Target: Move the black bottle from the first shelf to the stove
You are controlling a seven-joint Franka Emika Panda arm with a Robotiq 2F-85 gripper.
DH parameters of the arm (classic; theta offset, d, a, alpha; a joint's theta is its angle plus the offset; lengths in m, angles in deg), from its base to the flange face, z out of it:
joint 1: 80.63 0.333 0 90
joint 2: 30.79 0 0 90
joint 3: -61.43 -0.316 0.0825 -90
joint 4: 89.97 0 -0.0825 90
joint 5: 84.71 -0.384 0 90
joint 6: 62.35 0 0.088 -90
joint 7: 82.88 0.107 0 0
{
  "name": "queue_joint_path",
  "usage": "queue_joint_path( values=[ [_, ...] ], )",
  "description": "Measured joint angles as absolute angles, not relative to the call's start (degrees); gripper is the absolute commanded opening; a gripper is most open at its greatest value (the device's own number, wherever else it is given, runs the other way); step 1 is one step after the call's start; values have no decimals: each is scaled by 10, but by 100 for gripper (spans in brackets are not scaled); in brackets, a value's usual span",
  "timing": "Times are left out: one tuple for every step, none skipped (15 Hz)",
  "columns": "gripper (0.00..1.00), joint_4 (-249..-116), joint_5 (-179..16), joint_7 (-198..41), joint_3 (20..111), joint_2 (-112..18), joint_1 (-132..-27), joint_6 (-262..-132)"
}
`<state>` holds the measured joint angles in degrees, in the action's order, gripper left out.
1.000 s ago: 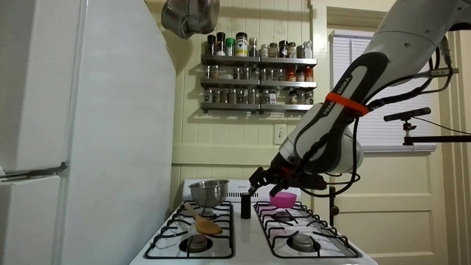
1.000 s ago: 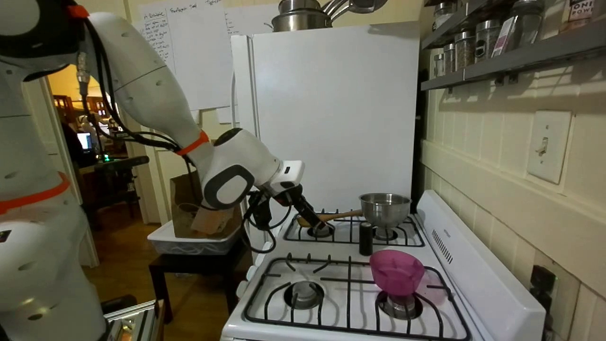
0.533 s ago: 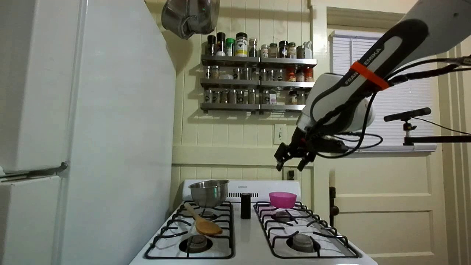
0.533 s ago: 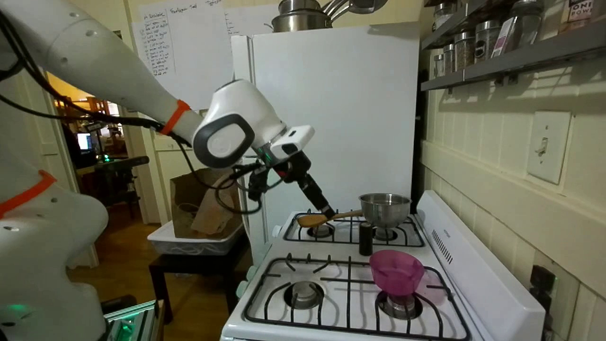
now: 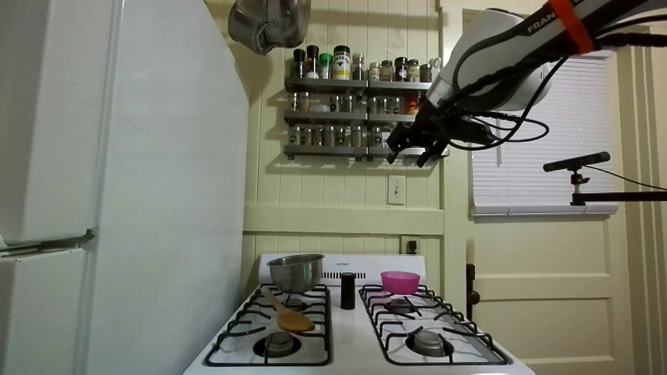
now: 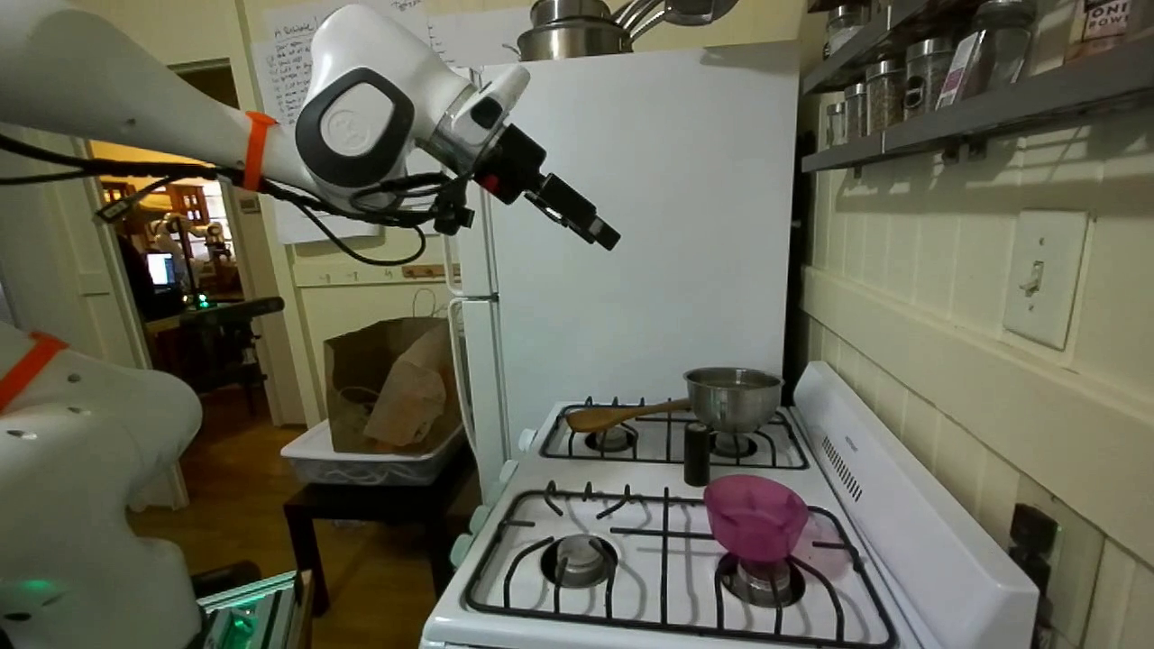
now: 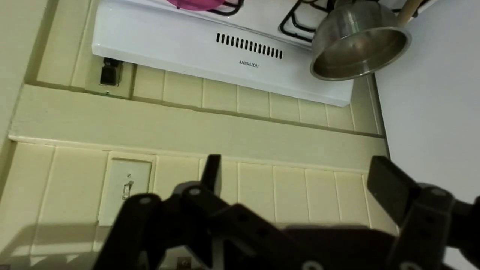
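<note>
Upright on the white stove [image 5: 345, 344], in the strip between its two black grates, stands the black bottle [image 5: 348, 291]; both exterior views show it, and nothing touches it. High above the stove, in front of the wall rack's right half, my gripper [image 5: 406, 160] hangs open. In the wrist view the fingertips of the gripper [image 7: 294, 160] are wide apart, with only the cream wall beyond. The rack has three tiers of jars, its lowest shelf [image 5: 325, 151] included; which tier is the first shelf I cannot tell. The bottle is out of the wrist view.
A metal bowl [image 5: 297, 275] and a wooden spoon [image 5: 292, 319] rest on the grate nearer the fridge [image 5: 172, 182]. A pink bowl [image 6: 755, 518] sits over a rear burner. Pots hang [image 5: 268, 26] above. A camera on a bracket [image 5: 577, 164] stands off to the side.
My gripper has risen from close by the bottle to the height of the rack's lowest tier, drawing back from the stove. The bottle stays where it was.
</note>
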<state>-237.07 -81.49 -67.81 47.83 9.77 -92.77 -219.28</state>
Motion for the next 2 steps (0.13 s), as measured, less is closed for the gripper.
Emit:
queue_joint_path(
  values=[
    [100, -2371, -814, -678, 478, 96, -928, -2193],
    [100, -2372, -814, -678, 478, 94, -928, -2193]
  ],
)
